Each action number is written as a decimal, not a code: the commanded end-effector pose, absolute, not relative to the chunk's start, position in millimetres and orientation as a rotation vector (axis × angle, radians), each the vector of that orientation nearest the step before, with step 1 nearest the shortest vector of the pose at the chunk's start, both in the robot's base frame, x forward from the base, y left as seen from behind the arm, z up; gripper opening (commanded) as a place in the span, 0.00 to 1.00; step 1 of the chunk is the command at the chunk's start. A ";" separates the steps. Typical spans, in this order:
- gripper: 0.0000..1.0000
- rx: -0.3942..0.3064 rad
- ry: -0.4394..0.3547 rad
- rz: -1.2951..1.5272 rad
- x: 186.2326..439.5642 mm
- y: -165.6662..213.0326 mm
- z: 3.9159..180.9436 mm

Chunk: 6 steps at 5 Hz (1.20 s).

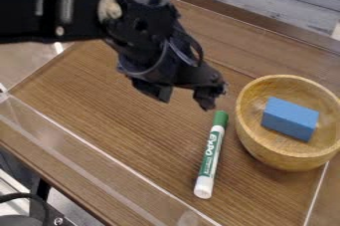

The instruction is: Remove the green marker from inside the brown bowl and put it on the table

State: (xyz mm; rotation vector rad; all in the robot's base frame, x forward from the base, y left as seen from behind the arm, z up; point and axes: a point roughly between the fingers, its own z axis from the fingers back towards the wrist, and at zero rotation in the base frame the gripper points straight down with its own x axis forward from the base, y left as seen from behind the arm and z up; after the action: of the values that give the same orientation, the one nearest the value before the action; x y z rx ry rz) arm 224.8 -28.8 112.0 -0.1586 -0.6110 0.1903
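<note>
Marker, green-capped, is seen on the table left of the brown bowl, beneath a gripper spread open; it could be knocked rolling if the fingers were swung low.
</note>
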 end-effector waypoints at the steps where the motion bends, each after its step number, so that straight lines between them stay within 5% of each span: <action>1: 1.00 -0.165 -0.636 0.192 230.3 -35.7 108.4; 6: 1.00 -0.178 -0.624 0.191 240.2 -46.9 60.6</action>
State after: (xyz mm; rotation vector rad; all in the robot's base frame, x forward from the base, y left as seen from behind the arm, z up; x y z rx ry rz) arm 233.9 -45.3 52.6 -0.1698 -0.5898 0.1977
